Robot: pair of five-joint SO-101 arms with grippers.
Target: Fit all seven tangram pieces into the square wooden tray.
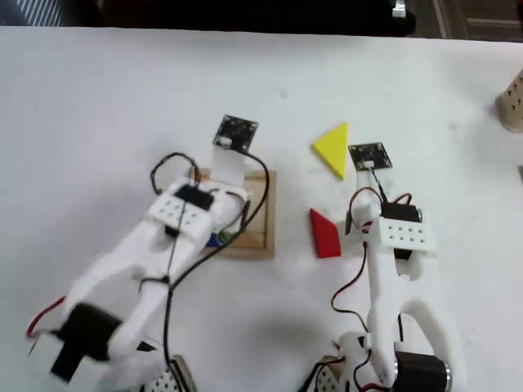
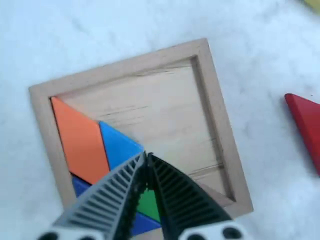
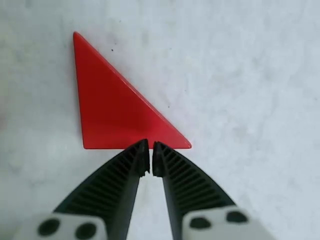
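The square wooden tray [image 2: 120,65] holds an orange parallelogram [image 2: 80,140], blue pieces [image 2: 117,147] and a green piece [image 2: 149,204] packed along one side; the rest of its floor is bare wood. My left gripper [image 2: 146,160] hovers shut over the blue and green pieces. A red triangle [image 3: 112,107] lies flat on the white table, and my right gripper [image 3: 150,148] is shut with its tips at one of the triangle's short edges. From above, the red triangle [image 1: 324,233] lies between the tray [image 1: 266,214] and the right arm [image 1: 398,233]. A yellow triangle [image 1: 333,149] lies farther back.
A beige perforated object [image 1: 512,102] stands at the table's far right edge. Cables loop around both arms near the tray. The white table stretches wide behind and left of the tray.
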